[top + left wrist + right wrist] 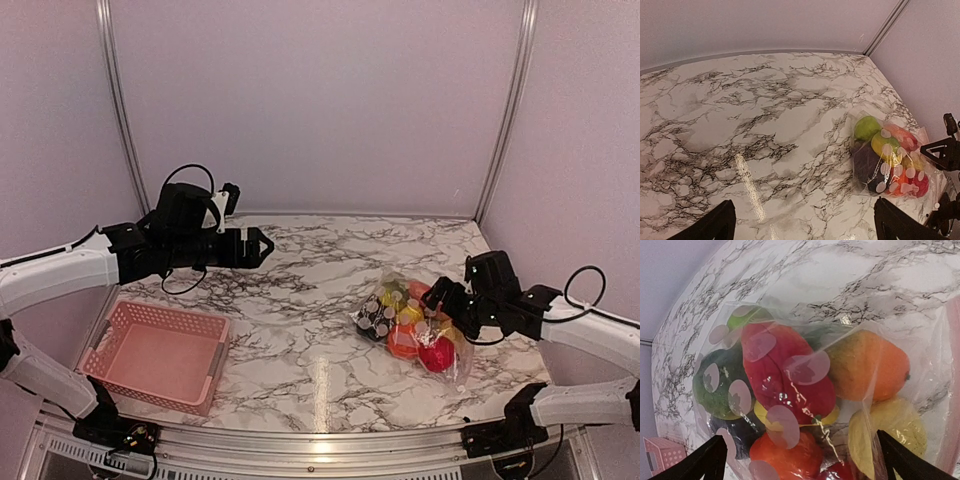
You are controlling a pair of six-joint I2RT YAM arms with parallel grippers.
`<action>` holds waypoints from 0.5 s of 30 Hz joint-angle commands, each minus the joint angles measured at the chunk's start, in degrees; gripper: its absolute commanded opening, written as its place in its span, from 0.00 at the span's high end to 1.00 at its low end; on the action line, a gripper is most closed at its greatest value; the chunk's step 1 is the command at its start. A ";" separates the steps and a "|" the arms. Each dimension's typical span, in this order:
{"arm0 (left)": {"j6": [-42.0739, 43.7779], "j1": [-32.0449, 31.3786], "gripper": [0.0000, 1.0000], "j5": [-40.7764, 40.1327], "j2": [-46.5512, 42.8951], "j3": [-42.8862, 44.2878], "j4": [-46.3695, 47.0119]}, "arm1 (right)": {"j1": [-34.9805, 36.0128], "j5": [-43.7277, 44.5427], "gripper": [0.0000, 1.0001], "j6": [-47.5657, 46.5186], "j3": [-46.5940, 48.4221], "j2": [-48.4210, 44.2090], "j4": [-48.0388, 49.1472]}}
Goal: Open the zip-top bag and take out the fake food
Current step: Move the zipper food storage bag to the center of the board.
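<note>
zip-top bag [415,322] beneath right pincer [437,296], jaws apart; left pincer [266,245] apart, far off.

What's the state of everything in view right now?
zip-top bag: lying on the table, not visibly opened, full
fake food: all inside the bag, none taken out
pink basket: upright, empty
left gripper: open, holding nothing, above bare table away from the bag
right gripper: open, right at the bag, not closed on it
</note>
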 commanded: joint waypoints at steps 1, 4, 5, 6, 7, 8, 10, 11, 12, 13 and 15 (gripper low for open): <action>0.65 0.11 0.01 0.99 -2.30 -1.32 -0.63 | 0.35 11.51 0.01 0.14 7.15 -1.21 -14.05; 0.55 0.12 0.01 1.18 -2.66 -1.91 -0.24 | -1.44 13.12 0.01 -1.61 8.36 -2.43 -20.00; 0.49 0.11 0.01 1.28 -2.75 -2.05 -0.10 | -2.20 12.42 0.01 -2.00 7.61 -3.32 -20.75; 0.41 0.11 0.01 1.45 -2.75 -2.16 0.09 | -2.63 11.47 0.01 -2.22 6.71 -4.33 -21.03; 0.35 0.11 0.01 1.63 -2.76 -2.23 0.16 | -2.90 10.40 0.01 -2.39 5.81 -5.81 -21.12; 0.36 0.11 0.01 1.78 -2.77 -2.26 0.16 | -2.90 9.74 0.01 -2.41 5.13 -6.73 -21.71; 0.29 0.11 0.01 1.99 -2.81 -2.39 0.25 | -2.90 9.06 0.01 -1.93 3.85 -8.15 -23.69; 0.20 0.13 0.01 2.08 -2.85 -2.47 0.37 | -2.89 8.51 0.03 -1.38 3.06 -8.78 -24.79; 0.19 0.16 0.01 2.14 -2.87 -2.58 0.46 | -2.85 7.79 0.08 -1.04 2.08 -9.60 -25.39; 0.11 0.15 0.01 2.18 -2.86 -2.68 0.69 | -2.80 7.12 0.17 -0.72 0.88 -10.43 -25.29; -0.02 0.12 0.01 2.32 -2.77 -2.78 0.91 | -2.61 5.65 0.30 0.39 -1.12 -11.81 -24.67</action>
